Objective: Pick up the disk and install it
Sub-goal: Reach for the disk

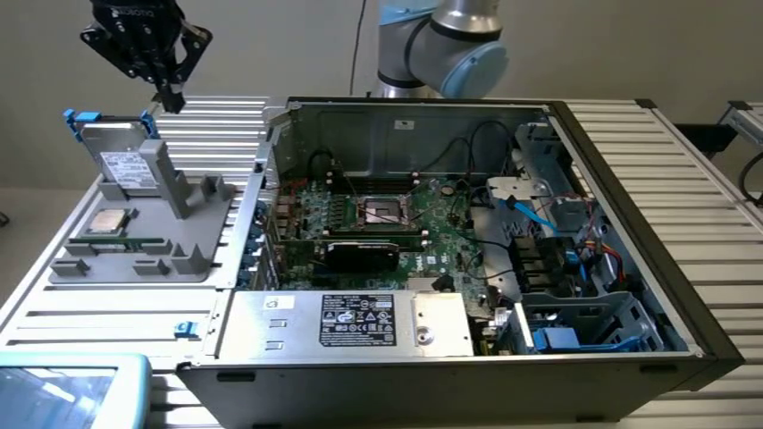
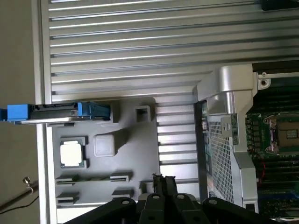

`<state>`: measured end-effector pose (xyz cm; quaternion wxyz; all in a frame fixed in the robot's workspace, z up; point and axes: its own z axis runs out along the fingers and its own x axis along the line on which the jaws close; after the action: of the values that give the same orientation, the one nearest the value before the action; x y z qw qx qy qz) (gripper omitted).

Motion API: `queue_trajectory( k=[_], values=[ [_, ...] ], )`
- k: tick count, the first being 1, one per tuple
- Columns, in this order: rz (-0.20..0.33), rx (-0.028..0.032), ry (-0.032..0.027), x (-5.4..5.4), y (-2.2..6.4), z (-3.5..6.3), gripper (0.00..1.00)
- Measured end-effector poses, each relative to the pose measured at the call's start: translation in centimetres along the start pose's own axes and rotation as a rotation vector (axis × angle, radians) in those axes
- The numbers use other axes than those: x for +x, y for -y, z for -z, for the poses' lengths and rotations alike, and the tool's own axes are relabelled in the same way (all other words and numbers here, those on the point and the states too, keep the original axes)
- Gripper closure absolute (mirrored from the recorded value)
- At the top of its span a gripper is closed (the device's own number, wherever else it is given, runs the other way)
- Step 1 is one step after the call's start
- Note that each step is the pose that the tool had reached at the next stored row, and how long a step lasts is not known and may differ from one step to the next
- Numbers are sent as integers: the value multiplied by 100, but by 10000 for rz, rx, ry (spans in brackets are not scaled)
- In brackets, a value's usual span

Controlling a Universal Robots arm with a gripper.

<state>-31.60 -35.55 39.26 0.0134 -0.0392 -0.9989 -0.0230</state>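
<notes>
The disk [image 1: 123, 156] stands upright on edge in a slot of the grey holder tray [image 1: 191, 241], at the exterior view's left, with its white label facing the camera and blue tabs at its top corners. In the wrist view the disk [image 2: 56, 113] is seen edge-on, a thin silver strip with blue ends, on the same tray [image 2: 140, 154]. My black gripper [image 1: 171, 100] hangs in the air above the disk, slightly toward the exterior view's right, apart from it. Its fingers [image 2: 169, 183] lie close together with nothing between them.
A square silver processor chip [image 1: 107, 221] lies in the tray beside the disk. The open computer case [image 1: 477, 232] fills the middle, with a motherboard, a labelled silver power supply [image 1: 357, 322] and a drive cage [image 1: 591, 322]. A small blue clip [image 1: 182, 329] sits on the slatted table.
</notes>
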Motion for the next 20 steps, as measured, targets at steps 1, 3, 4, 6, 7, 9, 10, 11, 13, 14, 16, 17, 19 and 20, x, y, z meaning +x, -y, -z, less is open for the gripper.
queue_trajectory(
  k=[1, 3, 4, 6, 7, 9, 10, 11, 13, 14, 16, 17, 19, 20],
  values=[
    [0, 0, -13, 42, -9, -2, 89],
    [-1, 3, -41, 122, -27, -5, 89],
    [-2, 4, -53, 162, -36, -6, 89],
    [-3, 6, -74, 240, -55, -9, 89],
    [-3, 6, -82, 279, -66, -11, 89],
    [-5, 7, -96, 360, -93, -15, 89],
    [-4, 8, -103, 398, -105, -16, 89],
    [-4, 8, -109, 436, -119, -18, 89],
    [-6, 10, -124, 508, -148, -21, 89],
    [-6, 10, -130, 542, -163, -23, 89],
    [-5, 11, -142, 613, -196, -27, 89],
    [-6, 11, -148, 648, -213, -28, 89],
    [-8, 12, -158, 716, -247, -32, 89],
    [-7, 12, -161, 750, -264, -34, 89]
  ],
)
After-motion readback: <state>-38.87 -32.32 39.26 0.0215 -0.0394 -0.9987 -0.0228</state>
